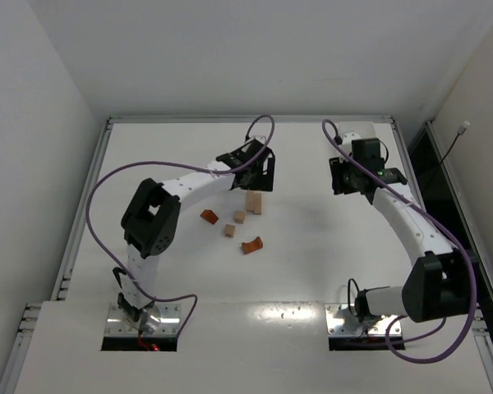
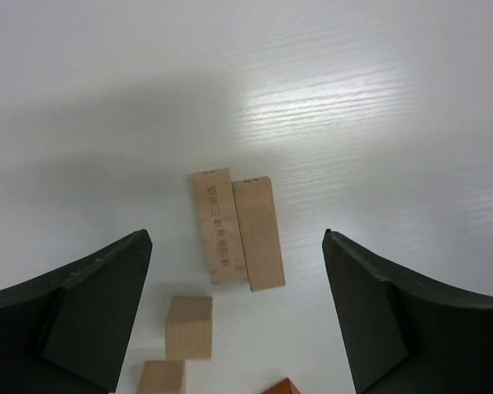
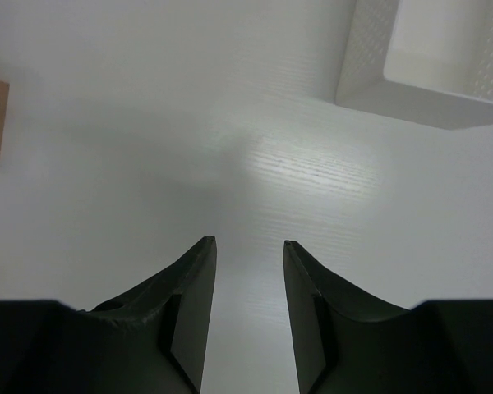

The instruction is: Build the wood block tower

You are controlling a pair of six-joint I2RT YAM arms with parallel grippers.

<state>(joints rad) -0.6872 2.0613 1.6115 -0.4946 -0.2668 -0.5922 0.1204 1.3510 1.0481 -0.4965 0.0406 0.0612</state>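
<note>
Tan bars (image 2: pixel 220 230), two of them, sit side by side and touching near the middle of the tabletop (image 1: pixel 312 271), their long axes parallel. From above and in the left wrist view those axes run from the near edge toward the far edge, leaning slightly left. Whether the bars lie flat or stand on end I cannot tell. One broad face carries a row of printed marks.

Two tan cubes (image 1: pixel 239 217) sit just nearward of the bars, apart from each other, in a line slanting toward the near left corner. A reddish-orange wedge (image 1: pixel 209 217) lies left of the cubes. A reddish-orange arch (image 1: pixel 251 245) lies closest to the near edge, its long axis slanting across the tabletop.

The left tool (image 2: pixel 237 240) hangs over the bars with its jaws wide, gripping nothing; the bars show between the fingers (image 2: pixel 99 312) without touching them. The right tool (image 3: pixel 248 243) hovers over bare tabletop toward the right edge, jaws a narrow gap apart and empty. A white box (image 3: pixel 427 82) sits beyond it, by the far right corner.
</note>
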